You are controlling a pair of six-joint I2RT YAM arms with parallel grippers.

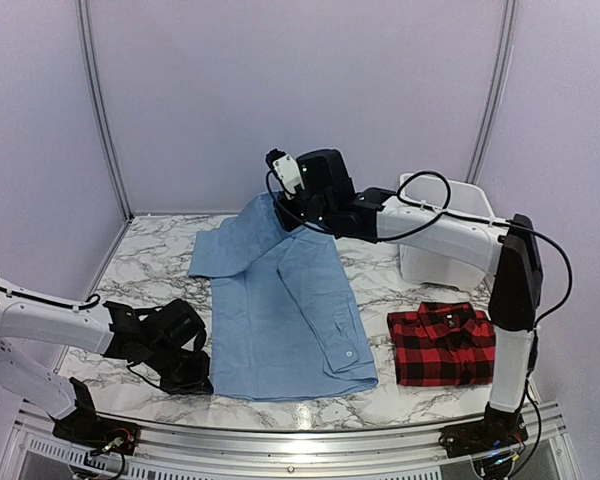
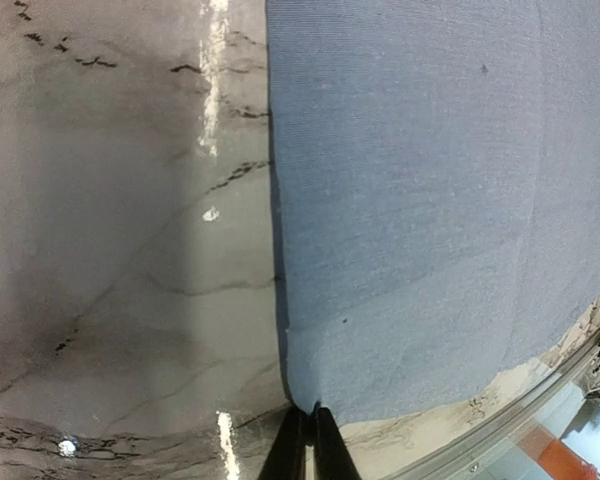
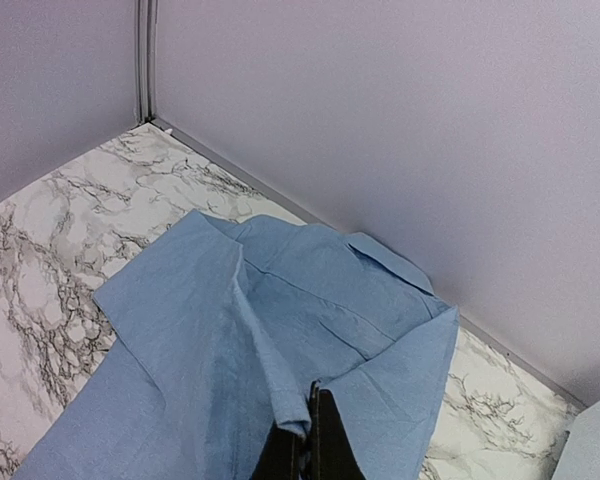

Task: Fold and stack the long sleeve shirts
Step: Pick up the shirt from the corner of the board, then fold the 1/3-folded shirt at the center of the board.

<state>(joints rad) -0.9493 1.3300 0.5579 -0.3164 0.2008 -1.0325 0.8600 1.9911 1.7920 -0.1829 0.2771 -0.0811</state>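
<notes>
A plain light blue shirt (image 1: 285,310) lies spread on the marble table. My left gripper (image 1: 202,383) is shut on its near left hem corner, seen in the left wrist view (image 2: 310,408), low on the table. My right gripper (image 1: 285,212) is shut on the far shoulder edge of the same shirt (image 3: 230,340) and holds it raised, with cloth draping from the closed fingers (image 3: 325,440). A red-and-black plaid shirt (image 1: 442,343) lies folded at the near right. The darker blue patterned shirt is out of view.
A white plastic bin (image 1: 446,232) stands at the back right, behind my right arm. Bare marble (image 1: 145,270) lies left of the shirt. A metal rail (image 1: 300,440) runs along the near table edge.
</notes>
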